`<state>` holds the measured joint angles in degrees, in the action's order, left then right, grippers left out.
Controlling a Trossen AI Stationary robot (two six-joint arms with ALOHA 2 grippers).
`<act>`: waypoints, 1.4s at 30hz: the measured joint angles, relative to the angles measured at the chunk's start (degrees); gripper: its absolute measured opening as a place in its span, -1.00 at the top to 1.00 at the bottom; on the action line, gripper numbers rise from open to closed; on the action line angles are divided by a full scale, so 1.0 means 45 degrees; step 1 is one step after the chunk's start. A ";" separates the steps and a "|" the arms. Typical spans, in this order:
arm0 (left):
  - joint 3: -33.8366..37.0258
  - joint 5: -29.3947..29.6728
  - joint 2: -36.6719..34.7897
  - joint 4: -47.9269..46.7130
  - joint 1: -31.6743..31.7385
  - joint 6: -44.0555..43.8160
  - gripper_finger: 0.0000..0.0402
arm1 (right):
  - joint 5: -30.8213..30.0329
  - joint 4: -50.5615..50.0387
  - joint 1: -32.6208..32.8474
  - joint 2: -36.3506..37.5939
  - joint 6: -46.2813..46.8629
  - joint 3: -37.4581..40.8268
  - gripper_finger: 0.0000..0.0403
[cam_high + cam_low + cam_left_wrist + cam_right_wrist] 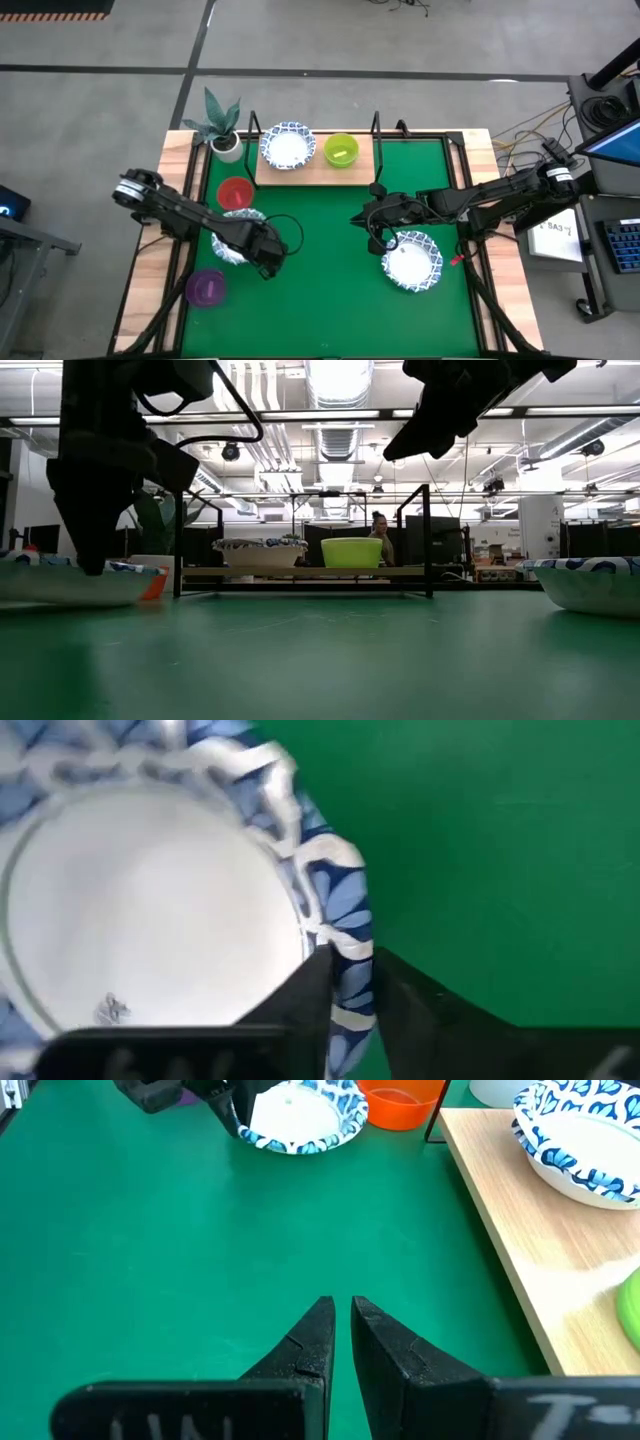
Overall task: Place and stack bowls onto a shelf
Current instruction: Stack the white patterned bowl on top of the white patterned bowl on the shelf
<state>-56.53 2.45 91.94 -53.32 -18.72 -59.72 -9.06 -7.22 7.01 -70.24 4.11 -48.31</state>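
A blue-patterned white bowl (232,240) sits on the green mat at the left, and my left gripper (263,252) is shut on its right rim. A second patterned bowl (411,261) rests on the mat at the right. My right gripper (370,217) hovers beside it, toward the mat's middle, shut and holding nothing (340,1308). The shelf (315,172) at the far edge carries a patterned bowl (287,147) and a yellow-green bowl (341,150). A red bowl (235,192) and a purple bowl (207,287) stand on the mat's left side. My left gripper pinches the bowl's rim (345,945), with one finger (305,995) inside the bowl and the other (410,995) outside against the patterned wall. The fingers come from above, pointing down. In the low view the bowl (60,578) sits level with its base on the mat.
A small white plant pot (227,146) stands off the shelf's left end. The shelf's black posts (428,540) rise at its ends. Open green mat (330,290) lies between the two arms and toward the near edge. A person (380,532) sits far behind the table.
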 joint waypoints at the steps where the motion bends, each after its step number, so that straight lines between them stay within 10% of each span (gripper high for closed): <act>1: 0.0000 0.0002 -0.0062 -0.0009 0.0000 0.0081 0.82 | 0.0000 0.0000 0.0000 0.0000 -0.0002 0.0000 0.86; 15: -0.1600 0.0301 -0.1336 -0.0872 -0.0303 0.5869 0.99 | -0.0005 0.0005 0.0000 -0.0005 -0.0027 0.0000 0.86; 29: -0.5455 0.5958 -0.1074 -0.1443 -0.0053 1.5121 0.99 | -0.0009 0.0005 0.0000 -0.0005 -0.0046 0.0000 0.86; 42: -0.5203 0.5817 -0.1074 -0.1144 0.4985 1.7628 0.99 | -0.0005 0.0005 0.0000 -0.0005 -0.0060 0.0005 0.86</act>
<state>-79.95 28.62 87.11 -58.47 3.71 19.60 -9.08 -7.20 7.01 -70.26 3.84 -48.29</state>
